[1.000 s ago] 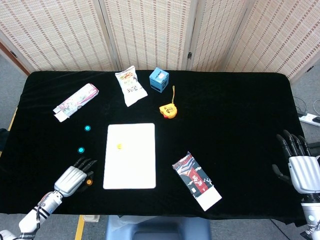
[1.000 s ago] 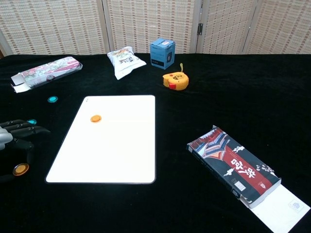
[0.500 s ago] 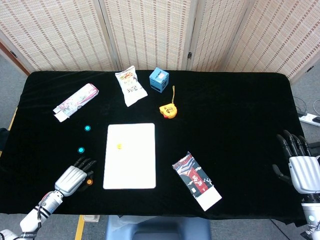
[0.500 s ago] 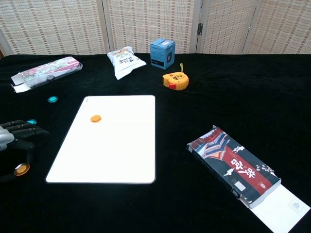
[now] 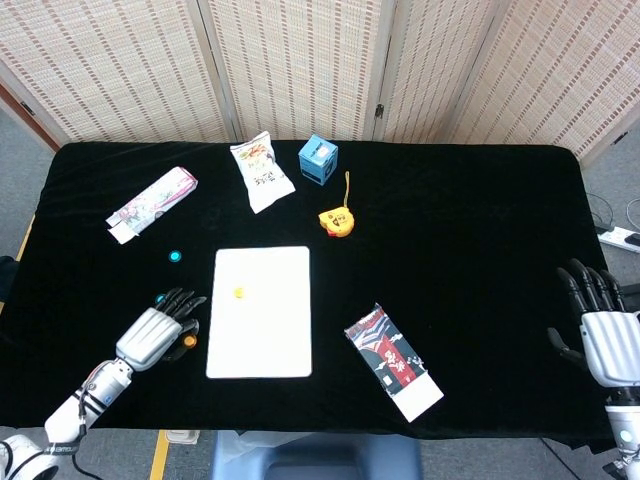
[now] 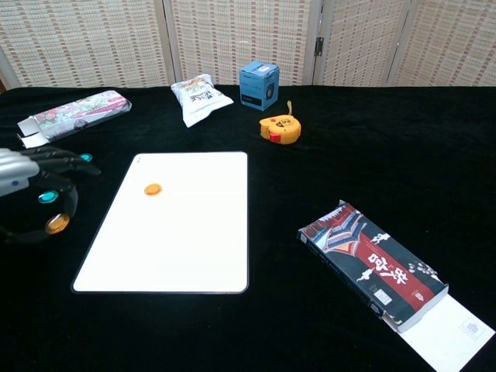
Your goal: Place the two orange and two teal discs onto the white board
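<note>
Orange disc (image 6: 153,188) sits on white board (image 5: 262,340) (1 done); 2nd orange disc (image 6: 53,225) pinched by left hand (image 5: 158,334), teals at 10 o'clock left.

A black-clothed table (image 5: 470,220) carries a white board (image 5: 261,312), boxes, snack bag and tape measure.

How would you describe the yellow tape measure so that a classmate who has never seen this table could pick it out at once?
Start at the white board lying on the black table; look past its far right corner, toward the folding screen. There sits the yellow tape measure, just nearer than the blue box. It is the only yellow thing there, rounded, with a thin strap trailing away from it.
</note>
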Robot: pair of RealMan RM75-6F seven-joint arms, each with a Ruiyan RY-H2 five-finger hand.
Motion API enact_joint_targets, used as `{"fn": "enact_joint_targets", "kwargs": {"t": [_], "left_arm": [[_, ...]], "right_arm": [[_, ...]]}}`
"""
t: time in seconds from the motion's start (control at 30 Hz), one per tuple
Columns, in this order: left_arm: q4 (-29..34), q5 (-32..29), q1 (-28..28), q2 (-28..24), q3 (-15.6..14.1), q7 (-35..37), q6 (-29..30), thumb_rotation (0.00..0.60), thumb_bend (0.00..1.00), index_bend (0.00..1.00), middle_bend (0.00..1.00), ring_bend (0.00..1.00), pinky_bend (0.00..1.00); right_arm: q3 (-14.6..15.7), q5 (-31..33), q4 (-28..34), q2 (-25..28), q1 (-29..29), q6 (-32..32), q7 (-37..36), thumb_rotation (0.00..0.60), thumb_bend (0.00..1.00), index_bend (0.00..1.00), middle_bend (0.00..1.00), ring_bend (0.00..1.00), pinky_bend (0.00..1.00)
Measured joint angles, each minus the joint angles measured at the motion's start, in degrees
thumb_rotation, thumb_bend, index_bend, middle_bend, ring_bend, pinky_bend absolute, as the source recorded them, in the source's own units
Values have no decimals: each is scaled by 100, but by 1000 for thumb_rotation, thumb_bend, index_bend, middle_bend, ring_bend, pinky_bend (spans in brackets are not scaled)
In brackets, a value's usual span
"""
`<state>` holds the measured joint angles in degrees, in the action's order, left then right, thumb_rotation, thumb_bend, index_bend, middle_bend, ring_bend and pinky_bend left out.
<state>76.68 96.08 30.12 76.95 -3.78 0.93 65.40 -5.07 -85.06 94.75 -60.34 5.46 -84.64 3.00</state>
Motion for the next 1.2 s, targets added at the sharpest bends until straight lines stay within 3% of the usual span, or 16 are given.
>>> {"fn": "enact_joint_targets", "kwargs": {"t": [0.3,0.53,0.93,1.2], "left_arm": [[184,-400,822,87,642,-70,-875,600,416,513,132,0,0],[-127,-930,1442,604,978,-234,-1694,600,416,511,132,0,0],[-770,-1605,1990,1350,1231,-537,-2327,600,416,504,132,0,0],[-1111,-2045,2135,1560,1317,-760,-2524,600,415,496,132,0,0]], "right_arm": [[-7,40,-9,17,6,27,-13,600,361,0,1,0,0],[-15,97,-16,25,9,66,-4,600,361,0,1,0,0],[-17,160,-20,-9,14,103,28,600,360,0,1,0,0],[-9,182,-47,-5,-15,86,9,600,361,0,1,0,0]]}}
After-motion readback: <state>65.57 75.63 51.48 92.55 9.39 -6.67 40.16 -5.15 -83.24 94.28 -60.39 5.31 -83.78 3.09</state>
